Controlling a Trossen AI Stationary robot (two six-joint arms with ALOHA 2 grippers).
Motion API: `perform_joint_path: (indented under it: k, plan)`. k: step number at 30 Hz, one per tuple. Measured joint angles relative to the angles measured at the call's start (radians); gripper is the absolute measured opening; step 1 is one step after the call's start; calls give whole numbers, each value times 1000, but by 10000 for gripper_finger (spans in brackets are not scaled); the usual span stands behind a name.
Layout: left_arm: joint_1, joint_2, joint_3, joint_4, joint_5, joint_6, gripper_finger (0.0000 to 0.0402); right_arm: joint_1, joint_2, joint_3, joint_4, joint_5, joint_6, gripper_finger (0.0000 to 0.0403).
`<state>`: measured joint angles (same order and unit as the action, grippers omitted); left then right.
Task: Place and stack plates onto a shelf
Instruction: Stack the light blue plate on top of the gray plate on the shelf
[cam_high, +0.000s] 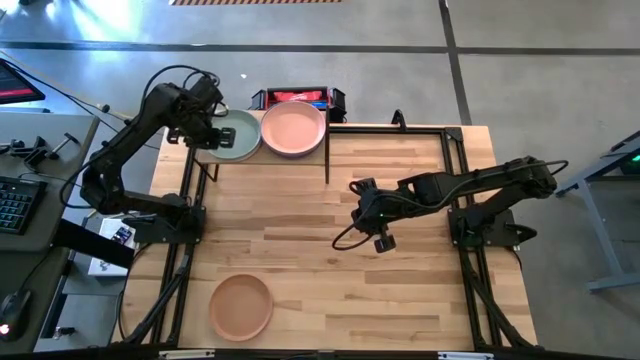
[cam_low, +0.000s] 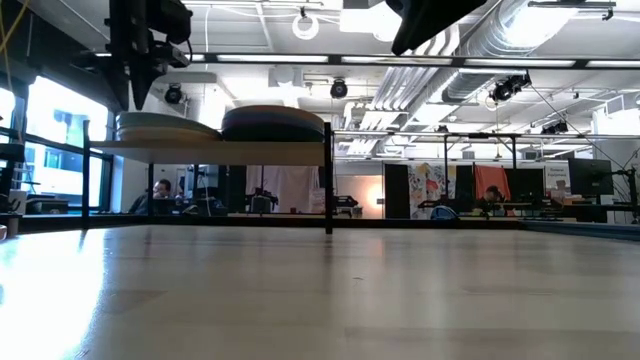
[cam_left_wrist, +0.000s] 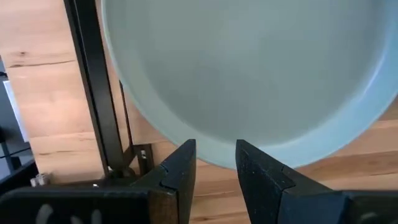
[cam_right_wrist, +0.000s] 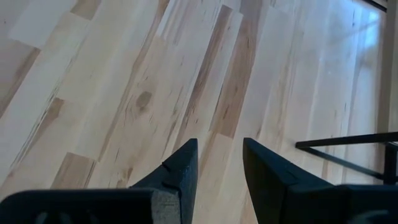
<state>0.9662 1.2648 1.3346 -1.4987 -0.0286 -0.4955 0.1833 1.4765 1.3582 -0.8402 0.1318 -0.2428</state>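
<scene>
A pale grey-green plate (cam_high: 237, 136) tops the left stack (cam_low: 165, 126) on the raised wooden shelf (cam_low: 200, 151). A salmon pink plate (cam_high: 293, 128) tops the right stack (cam_low: 272, 122) beside it. My left gripper (cam_high: 207, 130) points down at the grey-green plate's left rim (cam_left_wrist: 214, 157). It is open, its fingertips just short of that rim. A terracotta brown plate (cam_high: 241, 306) lies flat on the table near its near edge. My right gripper (cam_high: 377, 222) hovers open over the bare table middle (cam_right_wrist: 217, 155).
The shelf stands on thin black legs (cam_high: 328, 155) at the table's far-left side, and a black frame bar (cam_left_wrist: 93, 81) runs next to my left fingers. A red and black object (cam_high: 297, 97) sits behind the shelf. Open wood lies between the shelf and the brown plate.
</scene>
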Motion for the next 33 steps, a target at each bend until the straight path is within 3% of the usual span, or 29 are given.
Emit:
perform_joint_path:
  k: [11, 22, 33]
  plan:
    - [-53, -1, -2, -69, -27, -24, 103, 0, 0, 0, -1, 0, 4, 106]
    - [-59, -1, -115, -58, -81, -28, 103, 0, 0, 0, -1, 0, 11, 106]
    - [-58, -17, -116, -72, 10, -25, 103, -4, 0, 0, -2, 0, 0, 106]
